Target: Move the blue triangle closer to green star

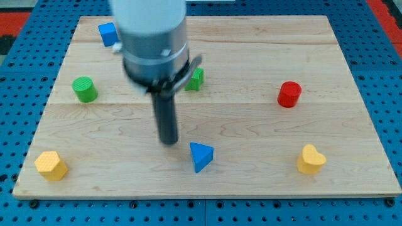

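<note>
The blue triangle (201,156) lies on the wooden board (251,182), below the middle. The green star (196,80) sits above it near the centre, partly hidden behind the arm's grey body. My tip (168,140) rests on the board just left of the blue triangle and a little above it, a small gap apart from it. The tip is well below the green star.
A green cylinder (84,89) stands at the left, a blue block (108,33) at the top left, a yellow hexagon-like block (51,165) at the bottom left, a red cylinder (289,94) at the right, and a yellow heart (310,159) at the bottom right.
</note>
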Action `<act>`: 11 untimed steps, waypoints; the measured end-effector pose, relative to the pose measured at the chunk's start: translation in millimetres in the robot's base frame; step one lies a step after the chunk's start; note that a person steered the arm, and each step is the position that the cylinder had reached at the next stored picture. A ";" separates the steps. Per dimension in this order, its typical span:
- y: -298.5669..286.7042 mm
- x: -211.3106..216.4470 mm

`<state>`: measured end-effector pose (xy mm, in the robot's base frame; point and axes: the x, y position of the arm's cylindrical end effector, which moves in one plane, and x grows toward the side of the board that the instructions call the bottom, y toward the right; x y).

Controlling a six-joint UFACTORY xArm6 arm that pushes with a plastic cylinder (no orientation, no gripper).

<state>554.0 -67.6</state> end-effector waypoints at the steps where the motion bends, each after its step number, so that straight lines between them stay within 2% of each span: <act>1: 30.8 40.1; 3: 67.2 -53.5; 4: 69.8 -40.8; 5: 52.1 -4.7; 6: 114.0 -20.9; 7: 139.0 -80.6; 8: 138.5 -154.4; 9: 125.8 -155.5; 10: 87.8 -188.4; 11: 79.7 -216.2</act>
